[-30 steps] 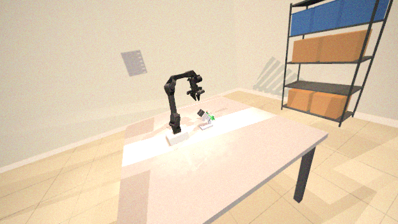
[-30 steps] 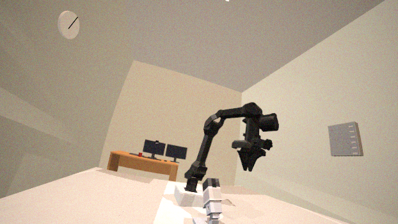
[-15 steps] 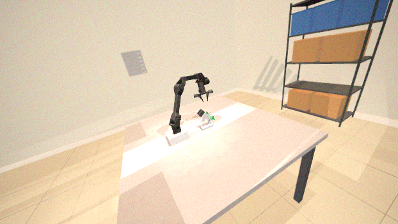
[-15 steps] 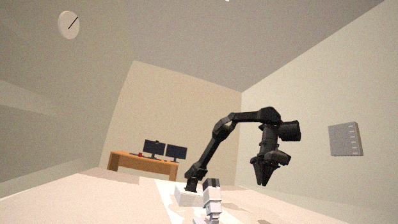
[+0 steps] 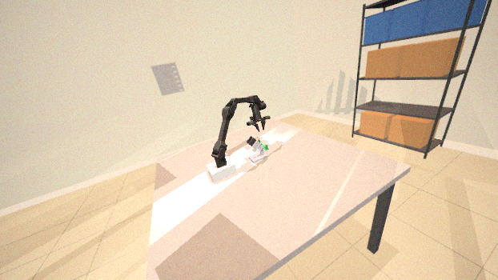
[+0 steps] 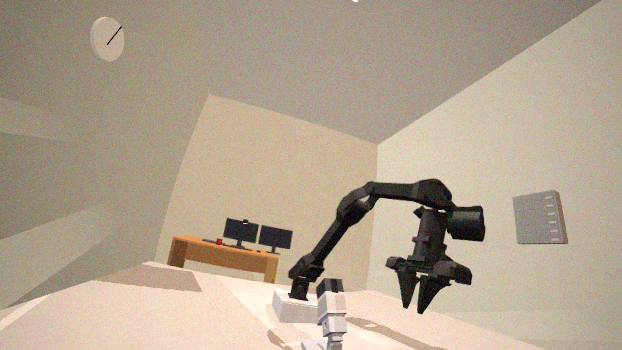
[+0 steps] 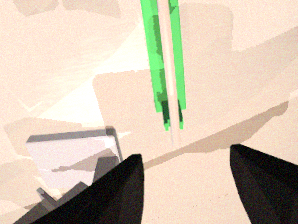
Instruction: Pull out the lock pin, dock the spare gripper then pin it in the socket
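Wrist view, gripper (image 7: 182, 183) half-open, holding nothing

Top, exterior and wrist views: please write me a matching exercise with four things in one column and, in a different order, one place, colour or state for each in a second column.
Things:
1. pin
2. gripper
3. desk
4. rack

Descriptions:
A. holds orange boxes and stands on the floor
B. green with a darker green end
C. in the air with its fingers apart, holding nothing
D. carries two monitors

Pairs: 1-B, 2-C, 3-D, 4-A
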